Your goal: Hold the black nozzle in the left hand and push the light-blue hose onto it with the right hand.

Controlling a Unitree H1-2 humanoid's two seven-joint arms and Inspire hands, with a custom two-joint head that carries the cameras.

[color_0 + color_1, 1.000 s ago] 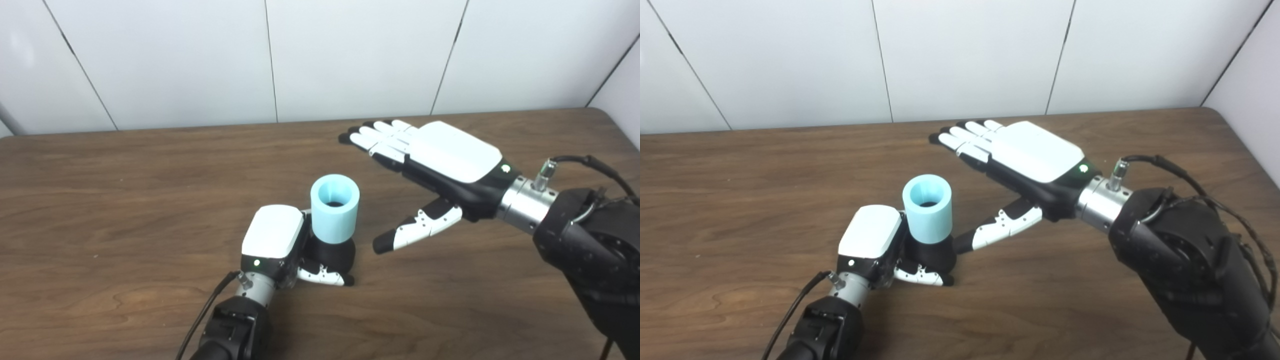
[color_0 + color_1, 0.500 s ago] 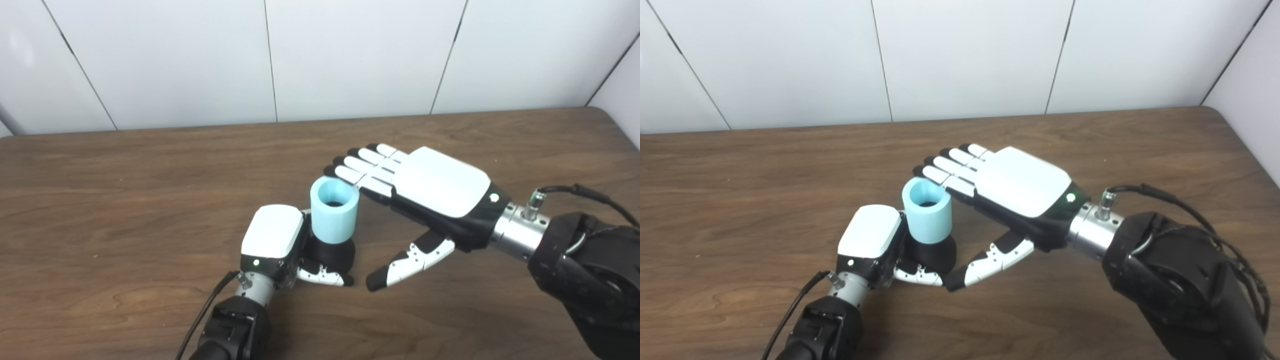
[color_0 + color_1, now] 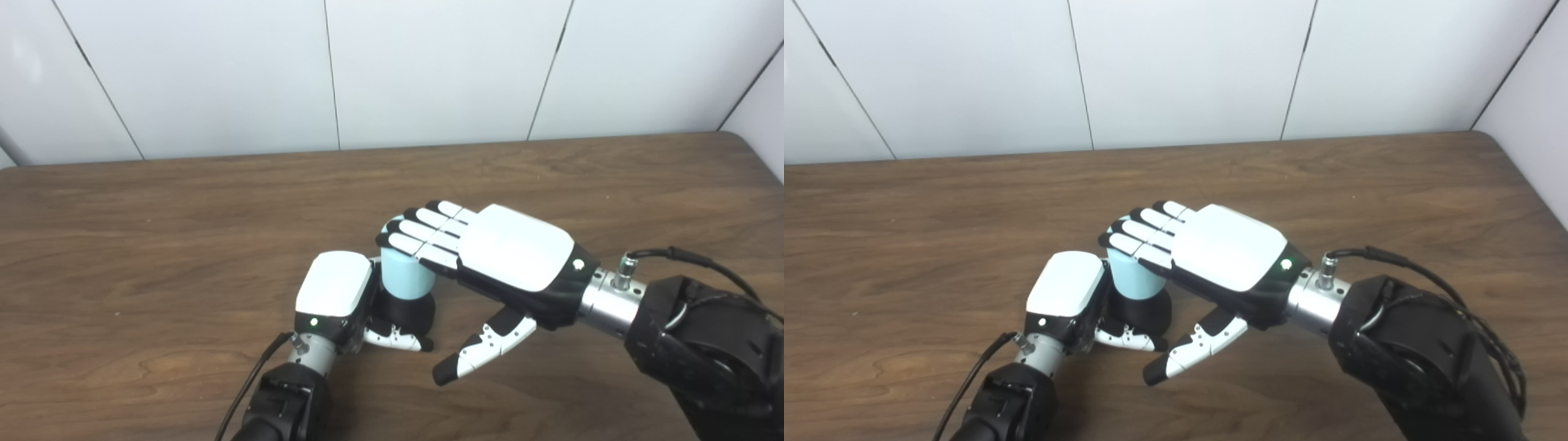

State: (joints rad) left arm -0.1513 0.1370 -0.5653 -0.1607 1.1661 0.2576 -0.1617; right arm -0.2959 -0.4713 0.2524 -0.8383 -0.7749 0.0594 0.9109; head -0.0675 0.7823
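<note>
The black nozzle (image 3: 409,310) stands upright on the wooden table (image 3: 153,214). My left hand (image 3: 340,294) is shut around its base. The light-blue hose (image 3: 401,278), a short upright tube, sits on top of the nozzle. My right hand (image 3: 490,260) is open and flat, palm down. Its fingers (image 3: 416,236) lie over the top of the hose and hide its opening. Its thumb (image 3: 484,349) hangs free to the right of the nozzle. Both hands also show in the right eye view: the left hand (image 3: 1067,298) and the right hand (image 3: 1213,251).
A white panelled wall (image 3: 392,67) runs along the table's far edge. The table's right edge meets a side wall (image 3: 1537,122). Cables run along both forearms.
My right hand has moved left and down from above the table's far right. Its fingers now cover the top of the hose. My left hand, the nozzle and the hose have not moved.
</note>
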